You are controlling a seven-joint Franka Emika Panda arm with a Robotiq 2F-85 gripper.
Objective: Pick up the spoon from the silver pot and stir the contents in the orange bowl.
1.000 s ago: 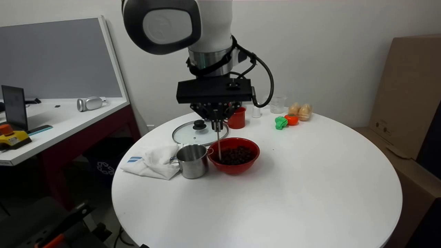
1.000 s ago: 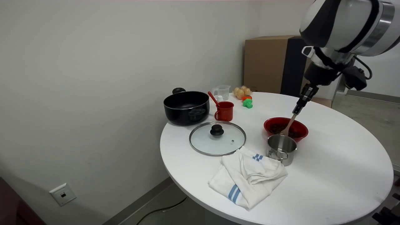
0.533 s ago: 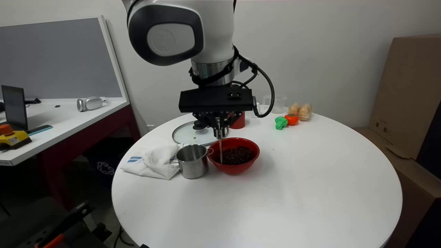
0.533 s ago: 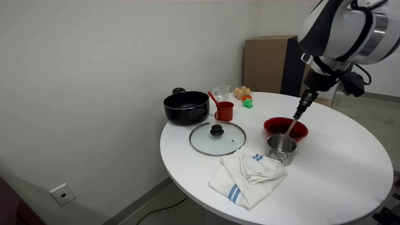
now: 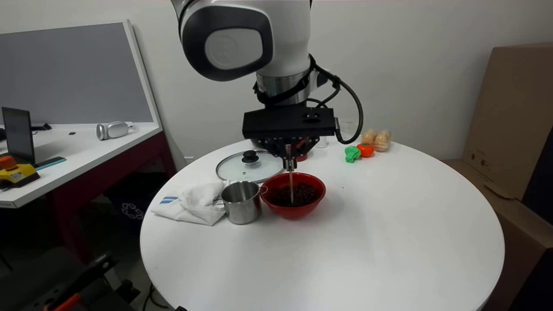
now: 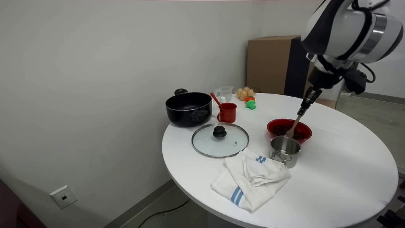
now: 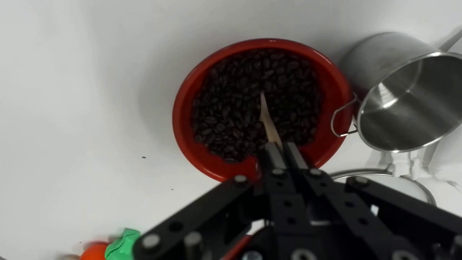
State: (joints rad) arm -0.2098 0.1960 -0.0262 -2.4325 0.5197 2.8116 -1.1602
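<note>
In an exterior view the gripper (image 5: 290,166) hangs right over the orange bowl (image 5: 297,213) (honestly looks red to me), which has a decent heap of dark contents (image 5: 306,194) in it. Main worry there is spillage: a fast or wide sweep would probably flick bits over that shallow wall.

In an exterior view the spoon (image 6: 293,126) slants down from the gripper into the bowl, close to the silver pot (image 6: 292,160) as seen from here. Swing too far that way and I'd bet it knocks the pot.

The wrist view shows the gripper squeezed nearly together, just the thin spoon handle between its tips, far end in among the pieces. That's a tiny pinch, so sideways push from the heap could twist it or pull it loose. Also, the pot's wire handle (image 7: 332,121) pokes over the bowl's rim, can't tell if they touch. Nobody's bracing the bowl, so leaning too hard could slide it and bump the pot along too.
</note>
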